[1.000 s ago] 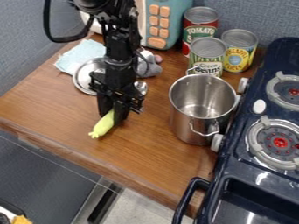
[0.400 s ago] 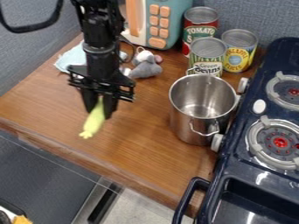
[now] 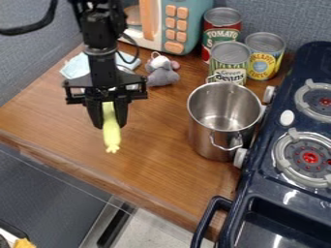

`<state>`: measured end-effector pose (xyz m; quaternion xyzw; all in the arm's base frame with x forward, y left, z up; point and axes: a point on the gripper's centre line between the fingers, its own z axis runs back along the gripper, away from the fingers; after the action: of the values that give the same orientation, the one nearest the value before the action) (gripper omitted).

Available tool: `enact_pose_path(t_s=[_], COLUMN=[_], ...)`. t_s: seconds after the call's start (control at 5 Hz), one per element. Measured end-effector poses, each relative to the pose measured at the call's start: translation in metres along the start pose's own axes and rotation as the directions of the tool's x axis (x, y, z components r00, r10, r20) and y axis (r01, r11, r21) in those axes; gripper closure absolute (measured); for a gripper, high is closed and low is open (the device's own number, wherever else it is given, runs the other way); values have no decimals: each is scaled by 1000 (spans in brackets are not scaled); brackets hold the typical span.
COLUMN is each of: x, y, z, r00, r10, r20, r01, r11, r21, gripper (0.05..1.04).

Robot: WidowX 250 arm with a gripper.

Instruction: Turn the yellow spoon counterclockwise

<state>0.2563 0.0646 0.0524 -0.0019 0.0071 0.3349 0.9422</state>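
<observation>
From where I stand, the yellow spoon (image 3: 112, 135) points its knobbly end nearest me, over the wooden counter (image 3: 161, 164), left of the steel pot (image 3: 223, 143). I can't tell whether that end touches the wood. It looks light and fairly stiff, perhaps slick; I'd pinch the thick part of the handle, squarely, so it won't swivel loose during the turn. The black gripper (image 3: 111, 124) has it there, fingers closed on either side. Farther back, the spoon's other end is lost behind the gripper, and a shiny metal piece (image 3: 132, 86) is too covered to name. Behind that, the arm hides part of the pale blue cloth (image 3: 76, 67).
</observation>
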Motion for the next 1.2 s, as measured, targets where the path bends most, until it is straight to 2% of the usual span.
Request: enact_pose_path(t_s=[0.2,0.4,0.6,0.8,1.0,1.2], x=[-5,-1,3,6,9,10], y=[10,10,12,15,20,21], z=[-12,-16,-19,-21,-26,-29], r00=[970,929,869,784,710,685], r10=[242,370,492,618,701,725], r20=[-1,23,44,56,71,71], r01=[-241,-365,-483,-605,-690,-715], r11=[968,924,865,781,712,688], r21=[-74,-117,-134,-151,-131,-128], gripper=[706,706,707,706,706,706])
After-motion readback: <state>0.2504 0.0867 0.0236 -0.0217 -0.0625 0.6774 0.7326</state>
